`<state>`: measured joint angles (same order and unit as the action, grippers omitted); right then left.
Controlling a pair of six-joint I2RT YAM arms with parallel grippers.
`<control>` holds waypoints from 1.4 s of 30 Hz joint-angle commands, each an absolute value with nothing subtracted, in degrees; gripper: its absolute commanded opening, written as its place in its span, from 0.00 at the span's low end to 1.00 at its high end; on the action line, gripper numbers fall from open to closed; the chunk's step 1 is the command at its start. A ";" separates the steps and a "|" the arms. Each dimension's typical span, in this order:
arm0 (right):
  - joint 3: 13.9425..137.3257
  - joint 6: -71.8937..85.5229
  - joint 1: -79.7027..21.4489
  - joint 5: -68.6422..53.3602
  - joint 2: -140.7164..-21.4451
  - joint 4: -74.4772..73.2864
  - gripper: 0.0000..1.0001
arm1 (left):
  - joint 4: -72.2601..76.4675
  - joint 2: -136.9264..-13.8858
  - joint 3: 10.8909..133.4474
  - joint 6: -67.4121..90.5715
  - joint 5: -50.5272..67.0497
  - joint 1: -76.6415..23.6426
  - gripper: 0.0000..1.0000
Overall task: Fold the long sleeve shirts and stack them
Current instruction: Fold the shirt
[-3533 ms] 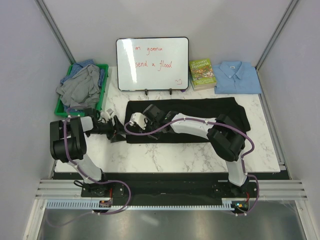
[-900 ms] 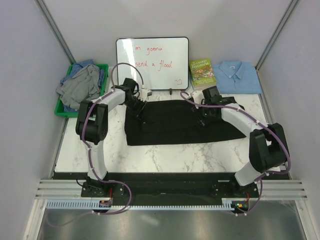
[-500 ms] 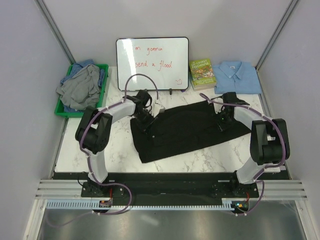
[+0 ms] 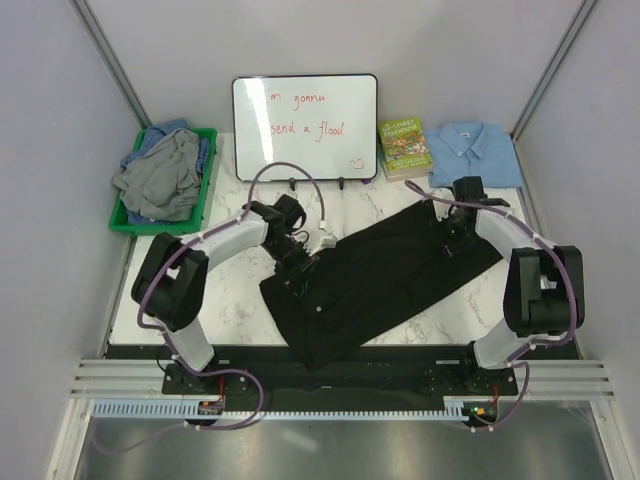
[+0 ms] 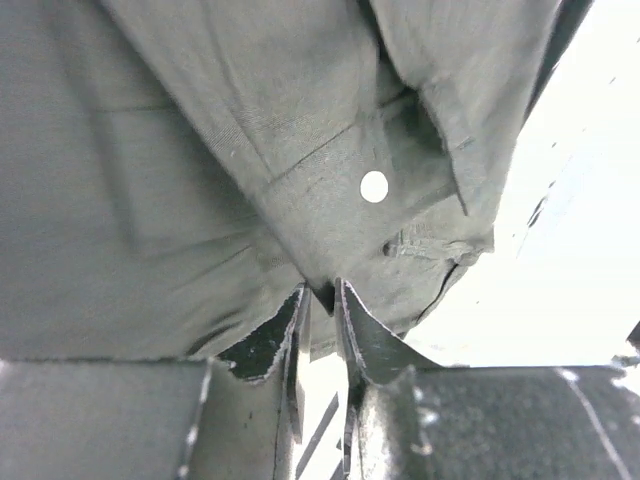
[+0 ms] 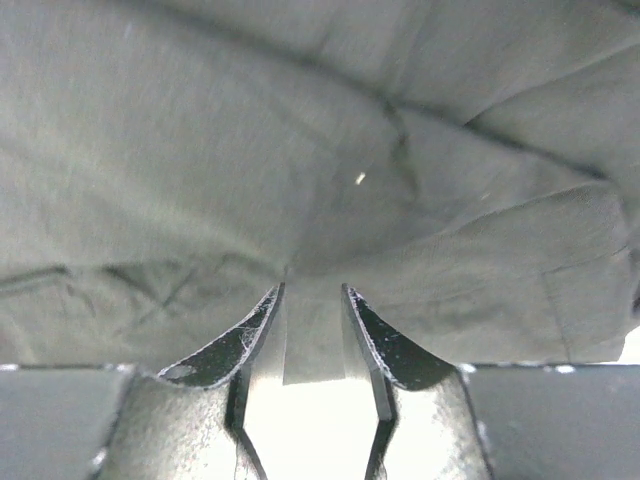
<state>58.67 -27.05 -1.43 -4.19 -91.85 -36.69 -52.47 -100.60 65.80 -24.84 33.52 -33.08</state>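
Note:
The black shirt (image 4: 375, 270) lies as a long folded band, slanting from far right to near middle on the marble table (image 4: 230, 310). My left gripper (image 4: 298, 258) is just opening over its left edge; in the left wrist view (image 5: 320, 292) the jaws are over black cloth (image 5: 200, 150) near a pale button (image 5: 374, 186). My right gripper (image 4: 452, 236) is part open at the band's far right part; in the right wrist view (image 6: 312, 290) the jaws stand apart at the black cloth (image 6: 300, 150). A folded light blue shirt (image 4: 475, 154) lies at the back right. Grey and blue shirts (image 4: 165, 175) are heaped in a green bin (image 4: 207, 185).
A whiteboard (image 4: 305, 127) with red writing stands at the back middle. A green-covered book (image 4: 404, 146) lies between it and the light blue shirt. The green bin sits at the back left edge of the table.
Both grippers have turned the black shirt. Its left end has swung toward the near edge and its right end sits near the far right corner.

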 commanded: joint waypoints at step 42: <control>50.73 -34.80 -64.55 -5.02 -77.42 -18.22 0.98 | -73.04 -90.60 62.76 -121.45 51.60 -8.44 0.84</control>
